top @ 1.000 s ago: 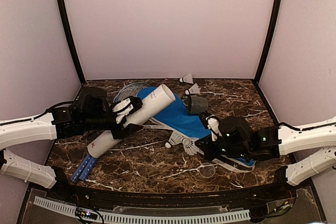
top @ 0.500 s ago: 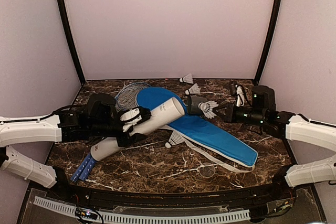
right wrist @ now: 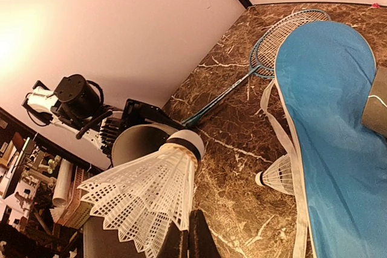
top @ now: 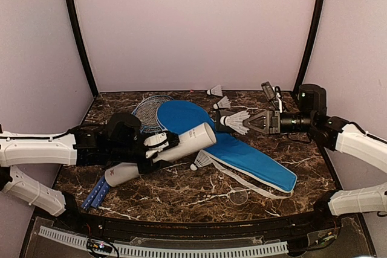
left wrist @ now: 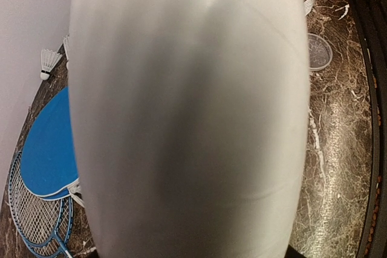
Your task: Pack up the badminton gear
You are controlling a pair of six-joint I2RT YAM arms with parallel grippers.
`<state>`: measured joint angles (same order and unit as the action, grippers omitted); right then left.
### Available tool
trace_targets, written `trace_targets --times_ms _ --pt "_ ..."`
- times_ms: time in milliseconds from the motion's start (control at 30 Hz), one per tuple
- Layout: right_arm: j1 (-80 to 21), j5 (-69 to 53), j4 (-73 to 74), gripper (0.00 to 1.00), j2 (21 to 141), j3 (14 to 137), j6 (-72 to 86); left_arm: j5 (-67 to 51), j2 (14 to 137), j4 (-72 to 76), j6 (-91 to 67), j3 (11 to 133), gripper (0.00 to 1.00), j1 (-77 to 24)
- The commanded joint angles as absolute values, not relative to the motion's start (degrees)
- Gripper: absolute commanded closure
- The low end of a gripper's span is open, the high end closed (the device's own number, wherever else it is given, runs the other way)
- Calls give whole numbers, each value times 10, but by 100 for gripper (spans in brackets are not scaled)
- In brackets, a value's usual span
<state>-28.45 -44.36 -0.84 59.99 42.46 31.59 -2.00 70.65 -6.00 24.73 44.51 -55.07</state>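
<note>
Because the tube (left wrist: 187, 113) fills nearly the whole L wrist view, that gripper's fingers are hidden there. From the top cam, the left gripper (top: 158, 146) is clamped round the tube approx. mid-length. The right gripper (right wrist: 184, 243) is cut off at the frame bottom, fingers together on the feather skirt of a shuttlecock (right wrist: 151, 191) held up in the air.

The grey cap (right wrist: 378, 110) is cut off at the frame edge, on the bag (top: 248, 155). The rackets (top: 147, 110) are partly under the bag's wide end, shafts hidden by the L arm and tube. A clear round lid (top: 239, 196) sits on the marble table (top: 181, 193) nr the front. Two loose shuttlecocks (top: 214, 90) are by the back wall; a third shuttlecock (top: 201, 160) touches the bag's near edge.

The tube is white and tilted, its open mouth facing the held shuttlecock but apart from it. The bag lies flat across the middle, blue w/ white trim.
</note>
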Motion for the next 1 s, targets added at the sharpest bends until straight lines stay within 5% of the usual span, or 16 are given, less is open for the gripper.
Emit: trace_targets --times_ms 0,433,967 --pt "-292 -503 60 100 617 462 263 -19 710 -56 257 445 43 -558" --pt "-390 -467 231 100 738 595 134 -21 717 -61 258 450 43 -567" --pt "-465 -421 257 100 822 678 100 -21 717 -64 258 453 43 -570"
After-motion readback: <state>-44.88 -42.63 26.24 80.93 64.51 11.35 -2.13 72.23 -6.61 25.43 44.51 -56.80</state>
